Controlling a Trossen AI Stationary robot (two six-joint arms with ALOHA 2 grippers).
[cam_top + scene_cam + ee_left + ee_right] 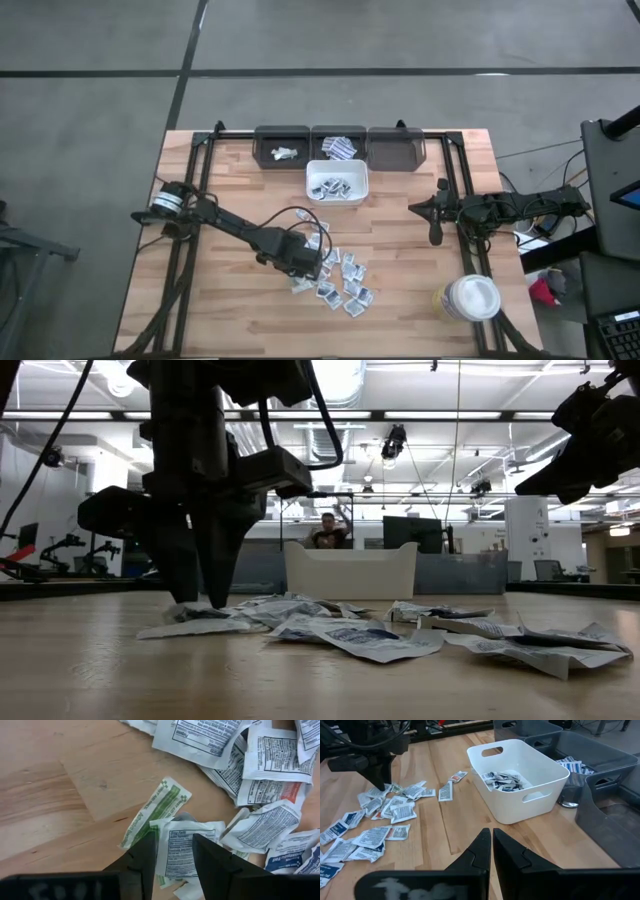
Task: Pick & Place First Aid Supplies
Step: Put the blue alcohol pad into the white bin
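Left wrist view: two dark fingers [210, 865] stand apart astride a white sachet [179, 851], which lies partly on a green-striped sachet [155, 812]; more white sachets lie just beyond on the wooden table [60, 780].
Print: "Drug Facts" seems to head the white sachet; its small print and the green lettering are not readable. A bluish sachet [292, 861] at the edge reads "Antiseptic Pad".
High view: left gripper [305, 262] sits at the left edge of the sachet pile [345, 285], near the middle of the table. White bin [337, 182] with sachets stands farther off, in front of three dark bins [340, 147]. Right gripper [434, 212] waits at the right; a white tub [470, 298] stands on the near right.
Low view: left fingertips reach the table among the sachets.
Right wrist view: right fingers [477, 851] are together, holding nothing.
Advice: closing squarely on the white sachet alone, low and centred, should keep the green one from lifting with it.
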